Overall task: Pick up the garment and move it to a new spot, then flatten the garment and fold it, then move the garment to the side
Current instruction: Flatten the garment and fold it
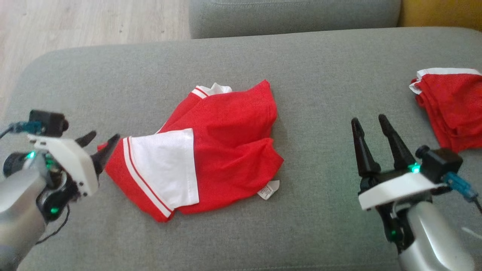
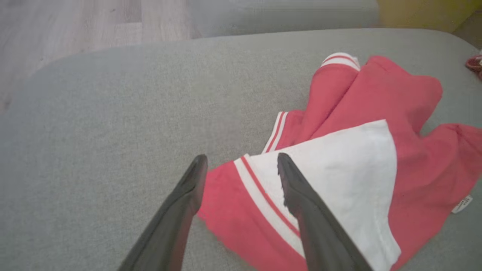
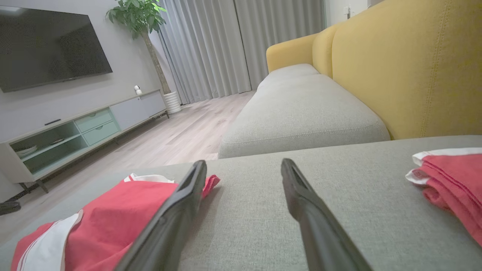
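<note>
The left hand (image 1: 101,140) is over the left part of the grey sofa cushion (image 1: 320,94), not far from its rounded left edge. Its two dark fingers stand apart, so it is open and grips nothing. In the left wrist view the left hand (image 2: 241,162) has its fingers on both sides of the nearest corner of the garment (image 2: 376,94). I cannot tell if a fingertip touches the cloth.

The garment (image 1: 226,143) lies crumpled in the middle of the cushion, a little toward the left edge. It is a red jersey. One white sleeve (image 1: 165,165) with red and white striped trim is spread on top at its left side. A small white label (image 1: 268,190) sticks out at the hem, on the side of the front edge.

The right hand (image 1: 369,121) is over the right part of the cushion, well apart from the garment, with the fingers pointing toward the back edge. It is open and empty. In its own wrist view the right hand (image 3: 244,165) shows bare grey cushion between the fingers.

A folded red cloth stack (image 1: 452,109) with a white edge lies at the right edge of the cushion.
</note>
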You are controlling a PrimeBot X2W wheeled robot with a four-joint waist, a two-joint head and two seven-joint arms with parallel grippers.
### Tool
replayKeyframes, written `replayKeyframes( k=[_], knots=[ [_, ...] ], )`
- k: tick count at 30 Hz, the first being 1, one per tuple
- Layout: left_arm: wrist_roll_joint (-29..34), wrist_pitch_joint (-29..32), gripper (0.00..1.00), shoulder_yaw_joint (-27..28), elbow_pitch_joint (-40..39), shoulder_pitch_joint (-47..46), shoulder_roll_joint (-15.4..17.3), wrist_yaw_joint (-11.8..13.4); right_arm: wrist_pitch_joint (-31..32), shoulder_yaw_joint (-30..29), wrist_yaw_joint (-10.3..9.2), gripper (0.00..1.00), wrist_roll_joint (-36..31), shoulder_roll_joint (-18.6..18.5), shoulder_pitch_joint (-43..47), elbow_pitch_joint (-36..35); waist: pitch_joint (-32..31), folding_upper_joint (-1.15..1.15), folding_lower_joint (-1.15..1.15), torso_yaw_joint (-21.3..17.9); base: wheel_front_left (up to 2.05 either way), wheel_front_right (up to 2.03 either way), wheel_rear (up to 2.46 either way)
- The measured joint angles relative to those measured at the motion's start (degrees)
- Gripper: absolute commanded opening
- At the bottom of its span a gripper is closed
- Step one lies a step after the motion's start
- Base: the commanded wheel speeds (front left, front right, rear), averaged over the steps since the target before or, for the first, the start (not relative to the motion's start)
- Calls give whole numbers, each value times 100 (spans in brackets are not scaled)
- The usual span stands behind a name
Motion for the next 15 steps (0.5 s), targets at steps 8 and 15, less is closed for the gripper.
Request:
replayKeyframes(
  k=[8, 15],
  knots=[
    [-290, 1270, 100, -201, -979, -429, -335, 112, -1, 14, 0, 100, 0, 32, 198, 5, -71, 0, 0, -150, 0, 0, 0],
    [-153, 2001, 100, -436, -899, -696, -520, 315, -20, 124, 0, 100, 9, 166, 136, 38, 75, 0, 0, -518, 0, 0, 0]
  ],
)
